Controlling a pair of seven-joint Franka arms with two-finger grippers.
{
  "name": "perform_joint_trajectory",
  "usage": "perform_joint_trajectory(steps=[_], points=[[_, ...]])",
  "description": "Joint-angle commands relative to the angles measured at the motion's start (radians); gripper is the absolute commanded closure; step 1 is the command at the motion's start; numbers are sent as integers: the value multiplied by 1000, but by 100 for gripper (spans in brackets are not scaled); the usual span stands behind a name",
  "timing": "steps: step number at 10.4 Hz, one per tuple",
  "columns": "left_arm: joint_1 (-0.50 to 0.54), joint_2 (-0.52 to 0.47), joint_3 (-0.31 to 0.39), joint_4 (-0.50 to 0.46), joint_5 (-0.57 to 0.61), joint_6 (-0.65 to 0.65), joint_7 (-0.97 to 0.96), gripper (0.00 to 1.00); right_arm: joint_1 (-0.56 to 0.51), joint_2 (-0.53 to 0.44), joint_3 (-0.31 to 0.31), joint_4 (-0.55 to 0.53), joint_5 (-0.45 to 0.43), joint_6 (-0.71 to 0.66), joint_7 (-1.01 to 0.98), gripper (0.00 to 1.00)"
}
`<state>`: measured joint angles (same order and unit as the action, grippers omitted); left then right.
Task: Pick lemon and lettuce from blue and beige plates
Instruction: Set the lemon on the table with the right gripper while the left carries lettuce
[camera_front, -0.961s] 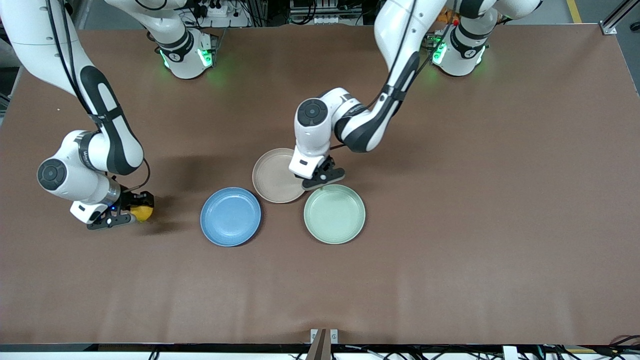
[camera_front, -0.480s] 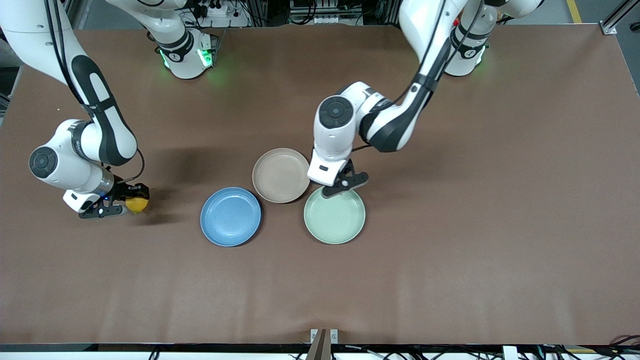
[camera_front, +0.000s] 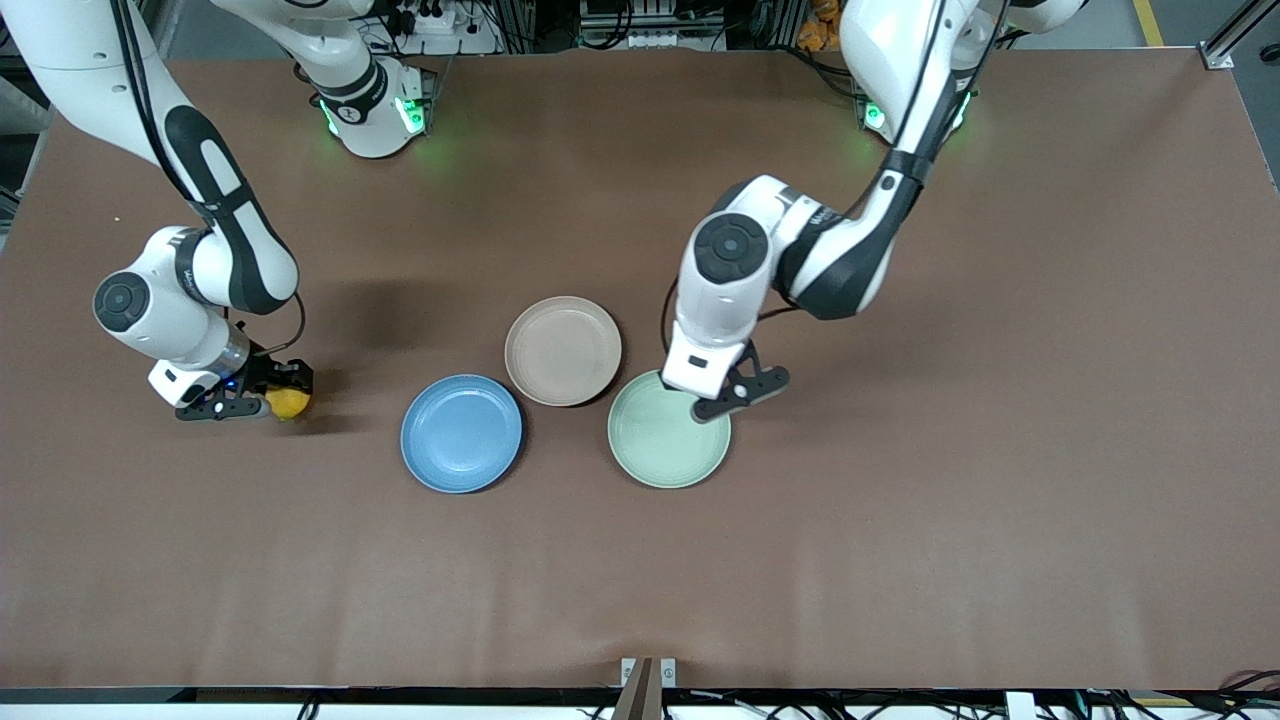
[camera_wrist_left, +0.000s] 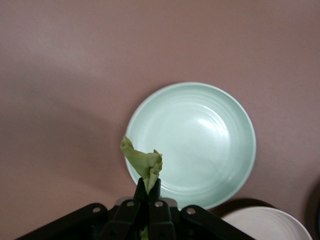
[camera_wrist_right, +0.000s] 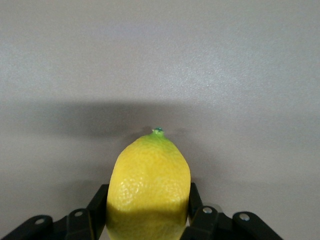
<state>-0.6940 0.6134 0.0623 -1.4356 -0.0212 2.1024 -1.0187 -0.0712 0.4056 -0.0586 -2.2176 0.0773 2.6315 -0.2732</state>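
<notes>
Yellow lemon (camera_wrist_right: 149, 187) pinched in right gripper (camera_front: 240, 402), frame's left edge of front view, over bare table (camera_front: 900, 520). Lettuce (camera_wrist_left: 143, 161) clamped tight in left gripper (camera_front: 737, 393) (over mint plate (camera_front: 655, 450)). Blue plate (camera_front: 461, 433), then beige plate (camera_front: 562, 350), mid-frame.

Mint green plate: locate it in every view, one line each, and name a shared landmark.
Front view: mint green plate, nearest the left arm's end of the three plates, under the left gripper.
Left wrist view: fills the centre.
Right wrist view: not in it.
Shared landmark: beige plate beside it.
</notes>
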Motion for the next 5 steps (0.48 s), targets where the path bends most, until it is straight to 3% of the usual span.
perform_joint_trajectory(steps=[1,3,5], points=[[50,-30,-7,-17,-14,-59,96,100,5,-31,3,-33,15,9,12,64],[102,-38,-7,-20,-13,-94,173,100,1,-33,3,-28,15,-1,22,0],[161,-37,-7,-20,-14,-116,273,100,4,-50,3,13,16,-98,25,0]])
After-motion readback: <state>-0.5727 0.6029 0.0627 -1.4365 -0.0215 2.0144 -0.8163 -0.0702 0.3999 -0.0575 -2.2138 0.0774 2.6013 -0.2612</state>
